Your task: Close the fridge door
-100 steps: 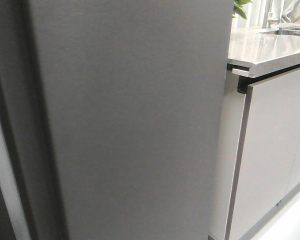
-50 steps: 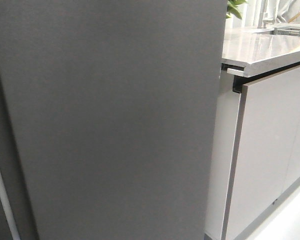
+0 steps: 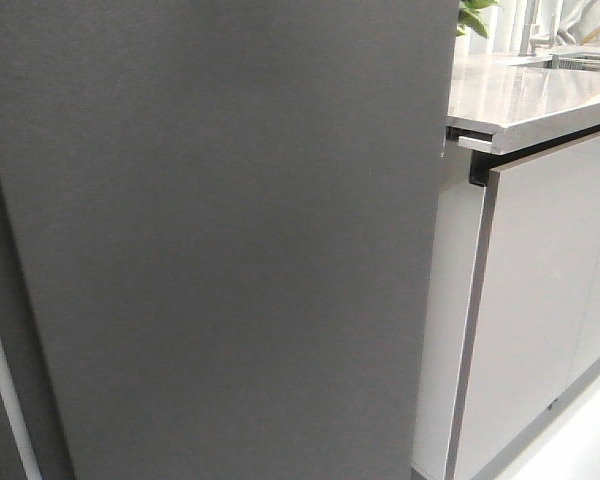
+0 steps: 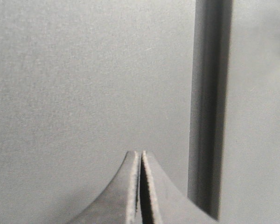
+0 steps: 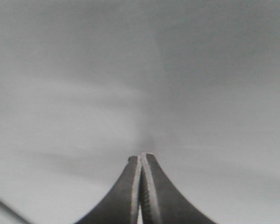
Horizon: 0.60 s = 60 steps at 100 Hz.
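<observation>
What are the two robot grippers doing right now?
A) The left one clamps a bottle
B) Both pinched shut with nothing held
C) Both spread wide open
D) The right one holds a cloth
B: the left gripper and the right gripper each show their fingers pressed together with nothing between them, pointing at plain grey surface.

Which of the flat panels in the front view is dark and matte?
The fridge door, the big panel filling the left and centre. The cabinet fronts to its right are pale and glossy.
</observation>
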{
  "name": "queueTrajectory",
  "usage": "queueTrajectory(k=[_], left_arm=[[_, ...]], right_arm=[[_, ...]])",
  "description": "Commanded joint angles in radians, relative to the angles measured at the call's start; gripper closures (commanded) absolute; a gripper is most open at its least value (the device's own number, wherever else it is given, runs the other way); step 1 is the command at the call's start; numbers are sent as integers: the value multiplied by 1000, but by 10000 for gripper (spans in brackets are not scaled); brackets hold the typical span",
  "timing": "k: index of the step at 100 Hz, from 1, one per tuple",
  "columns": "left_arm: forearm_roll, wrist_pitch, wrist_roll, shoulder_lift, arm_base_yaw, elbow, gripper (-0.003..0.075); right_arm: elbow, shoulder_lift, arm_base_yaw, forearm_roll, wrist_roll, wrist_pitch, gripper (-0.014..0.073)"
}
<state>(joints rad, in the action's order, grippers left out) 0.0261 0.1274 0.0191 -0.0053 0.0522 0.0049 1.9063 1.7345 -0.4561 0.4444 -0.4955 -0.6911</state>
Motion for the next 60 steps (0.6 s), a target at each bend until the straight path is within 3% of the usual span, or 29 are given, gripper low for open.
queueTrajectory(k=[1, 28, 60], left_arm=[[4, 73, 4, -10, -4, 35, 740], [4, 73, 4, -10, -4, 35, 740], [4, 73, 4, -10, -4, 35, 740]], right_arm=[[35, -128, 11, -54, 47, 33, 637], [-101, -394, 54, -195, 159, -46, 637], [-621, -864, 68, -195, 241, 86, 637]])
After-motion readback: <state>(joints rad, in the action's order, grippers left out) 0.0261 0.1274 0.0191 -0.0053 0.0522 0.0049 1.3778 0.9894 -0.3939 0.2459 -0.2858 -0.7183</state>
